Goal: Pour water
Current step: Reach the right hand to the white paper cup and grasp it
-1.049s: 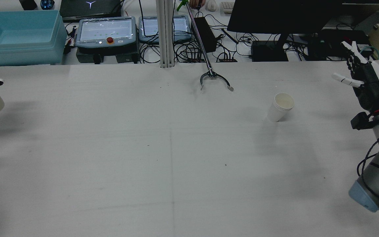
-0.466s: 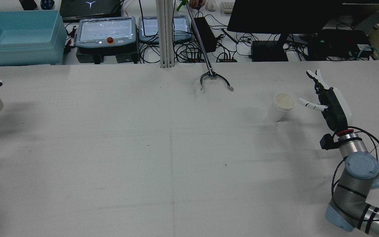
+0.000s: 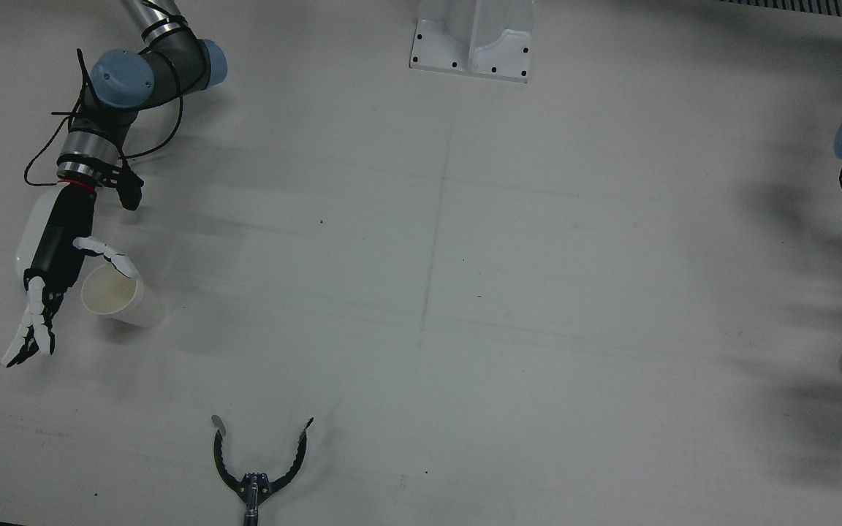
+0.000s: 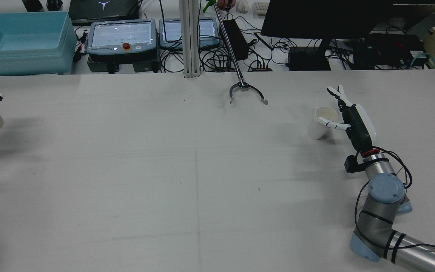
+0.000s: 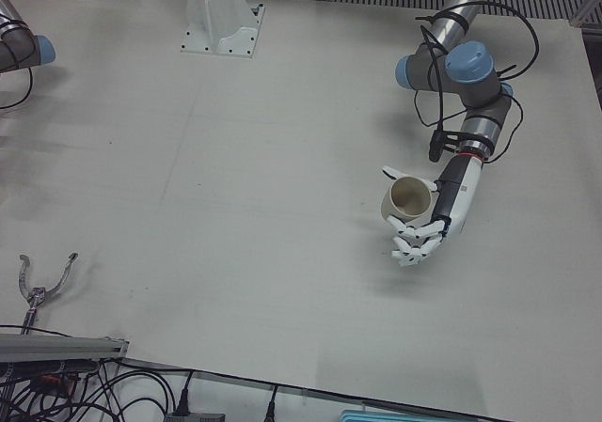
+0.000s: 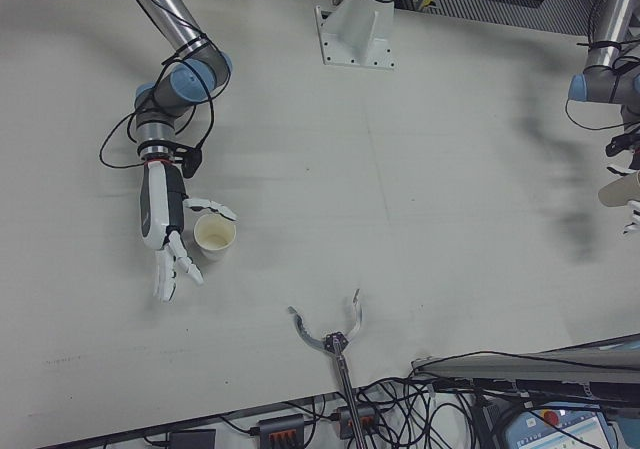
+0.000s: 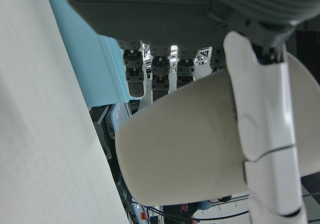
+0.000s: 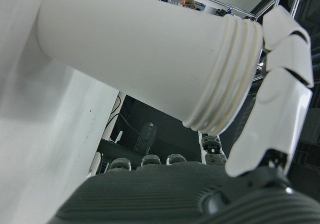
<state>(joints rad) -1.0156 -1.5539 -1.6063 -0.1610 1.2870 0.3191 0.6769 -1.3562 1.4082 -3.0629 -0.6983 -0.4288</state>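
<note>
Front view: the right robot hand (image 3: 55, 277) has come in beside the white cup (image 3: 118, 296), fingers spread wide and not yet closed, so the grasp looks next.

Rear view: that cup (image 4: 322, 122) stands on the counter (image 4: 187, 181) with open room around it; a grabber tool (image 4: 247, 91) lies well apart.

Left-front view: the left robot hand (image 5: 435, 226) holds the beige cup (image 5: 409, 201) above the counter.

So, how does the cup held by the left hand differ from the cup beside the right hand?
The beige cup is grasped by the left hand and lifted off the table; the white cup stands upright on the table, with the right hand open beside it. The white cup has ridges below its rim; the beige cup looks smooth. Both are open, tapered cups.
</note>
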